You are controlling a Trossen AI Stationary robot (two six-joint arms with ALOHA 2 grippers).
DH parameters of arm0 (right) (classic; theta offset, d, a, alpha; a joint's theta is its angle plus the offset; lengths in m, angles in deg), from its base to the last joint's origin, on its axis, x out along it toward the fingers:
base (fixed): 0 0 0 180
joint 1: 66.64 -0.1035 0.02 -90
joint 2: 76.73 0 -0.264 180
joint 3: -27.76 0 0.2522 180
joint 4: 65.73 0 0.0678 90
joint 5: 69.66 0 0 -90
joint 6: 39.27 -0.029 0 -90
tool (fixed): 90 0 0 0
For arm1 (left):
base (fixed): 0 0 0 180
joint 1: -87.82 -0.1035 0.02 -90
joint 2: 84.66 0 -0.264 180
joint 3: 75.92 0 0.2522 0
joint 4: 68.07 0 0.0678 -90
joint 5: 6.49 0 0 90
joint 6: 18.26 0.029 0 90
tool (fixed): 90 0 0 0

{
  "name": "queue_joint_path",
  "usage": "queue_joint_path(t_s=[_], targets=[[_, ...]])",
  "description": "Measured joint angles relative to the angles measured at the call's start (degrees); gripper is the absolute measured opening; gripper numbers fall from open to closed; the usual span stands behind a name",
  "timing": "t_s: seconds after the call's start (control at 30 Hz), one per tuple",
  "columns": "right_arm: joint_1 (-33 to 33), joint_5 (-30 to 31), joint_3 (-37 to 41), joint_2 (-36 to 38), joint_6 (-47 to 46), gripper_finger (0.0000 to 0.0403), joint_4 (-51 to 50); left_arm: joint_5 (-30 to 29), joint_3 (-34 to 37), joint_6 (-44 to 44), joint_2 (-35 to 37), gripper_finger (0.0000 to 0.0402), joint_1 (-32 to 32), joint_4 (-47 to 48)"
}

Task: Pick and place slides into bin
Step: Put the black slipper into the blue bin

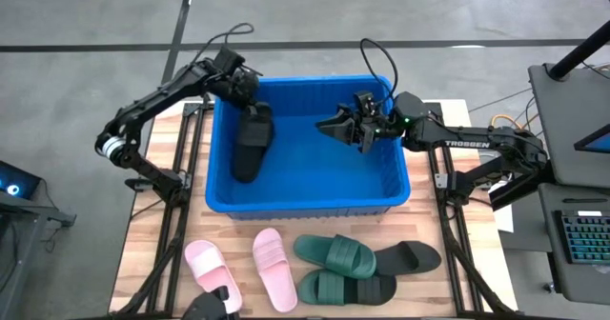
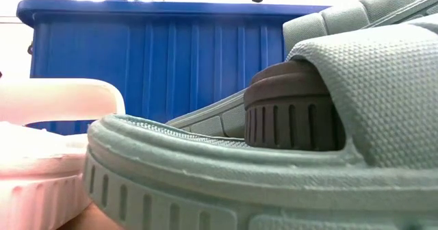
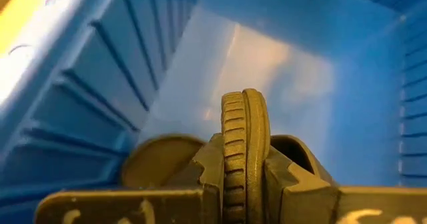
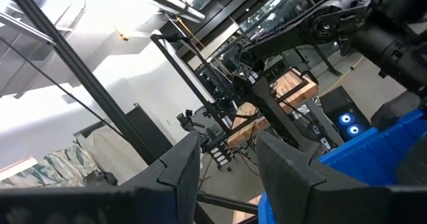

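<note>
High view: blue bin (image 1: 310,204) sits mid-table. Left gripper (image 1: 250,106) is over the bin's left-rear part, pinching one end of a black slide (image 1: 253,144) that hangs lengthwise down toward the bin floor; whether its far end touches the floor, can't tell. Right gripper (image 1: 335,127) is over the bin's right-rear part, fingers apart w/ nothing between them. "TROSSEN" reads in white on the right arm (image 1: 467,145). In front of the bin: two pink slides (image 1: 243,268), two green slides (image 1: 338,268), two black ones, one (image 1: 410,257) tucked into the lower green slide, the other right of the upper green one; another dark shape is cut off at the picture's bottom edge.

Low view: mostly blocked by a green slide (image 2: 274,155) right at the lens, dark slide (image 2: 291,110) tucked behind its strap, pink one (image 2: 48,141) at left. Bin wall (image 2: 171,59) behind; grippers only slivers at top.

Left wrist: fingers (image 3: 293,184) pressed tight on the black slide's ribbed edge (image 3: 243,151), bin interior (image 3: 280,71) beyond. White marks on the finger bases, cut off, unreadable.

Right wrist: fingers (image 4: 293,177) spread, empty gap, pointing at the room beyond; bin rim (image 4: 373,151) at corner.
</note>
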Motion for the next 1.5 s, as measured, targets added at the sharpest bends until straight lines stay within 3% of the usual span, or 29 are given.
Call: queue_joint_path(t_s=[0.5,1.2,1.5], targets=[[0.0,0.0,0.0,0.0,0.5,0.0137,0.0,0.0,-1.0,0.4,0.1,0.0023,-1.1,-1.6],[0.0,0.0,0.0,0.0,1.0,0.0137,-0.2,-12.9,-1.1,4.2,-3.9,0.0023,-1.0,-1.5],[0.0,0.4,0.0,0.1,2.2,0.0137,-1.3,-14.2,-1.1,5.5,-2.2,0.0100,-1.1,-1.4]])
